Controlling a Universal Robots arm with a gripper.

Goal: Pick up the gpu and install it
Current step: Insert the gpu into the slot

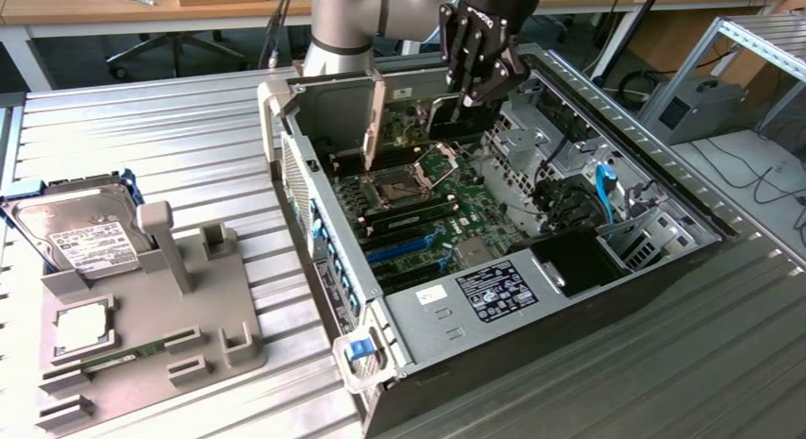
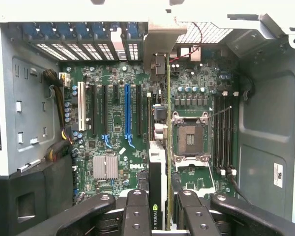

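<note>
Fingers (image 2: 136,214) clamp gpu (image 2: 157,169) upright inside open case (image 2: 268,123).

Arm (image 1: 343,24) angled down, tool (image 1: 477,92) seemingly clamping the gpu (image 2: 156,164).

One robot arm (image 1: 340,24) with one gripper (image 1: 475,94); one gpu (image 2: 156,191); one open computer case (image 1: 441,307) holding one motherboard (image 2: 118,83) with one processor socket (image 2: 191,140). One grey tray (image 1: 214,297) carrying one hard drive (image 1: 82,236); one processor chip (image 1: 82,328); one memory stick (image 1: 120,354).
</note>
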